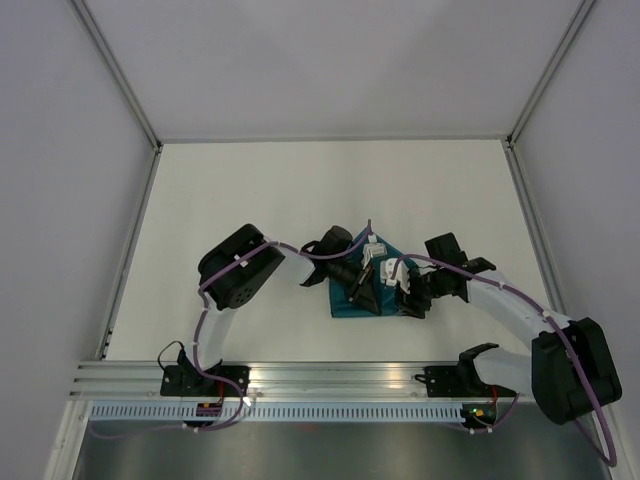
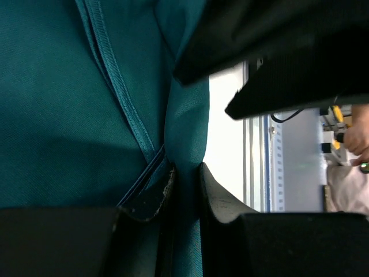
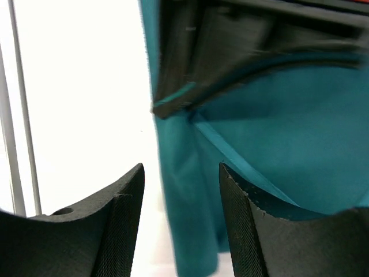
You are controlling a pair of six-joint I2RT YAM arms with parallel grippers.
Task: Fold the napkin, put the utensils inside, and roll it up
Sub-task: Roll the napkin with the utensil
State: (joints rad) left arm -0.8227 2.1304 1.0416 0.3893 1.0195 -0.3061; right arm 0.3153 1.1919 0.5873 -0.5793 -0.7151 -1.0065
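The teal napkin (image 1: pixel 345 305) lies bunched on the white table between my two grippers. My left gripper (image 1: pixel 362 292) is shut on a raised fold of the napkin (image 2: pixel 69 104), with cloth pinched between its fingertips (image 2: pixel 187 179). A stitched hem runs diagonally down to the left pad (image 2: pixel 153 199). My right gripper (image 1: pixel 406 300) stands open at the napkin's right side. In the right wrist view a hanging edge of the napkin (image 3: pixel 300 144) drops between its open fingers (image 3: pixel 180 190), touching neither. The utensils are out of view.
The white table (image 1: pixel 250 200) is boxed in by grey walls on three sides. An aluminium rail (image 1: pixel 330 375) carrying both arm bases runs along the near edge. Beyond the rail (image 2: pixel 253 173), a person's hand (image 2: pixel 357 135) shows at the far right.
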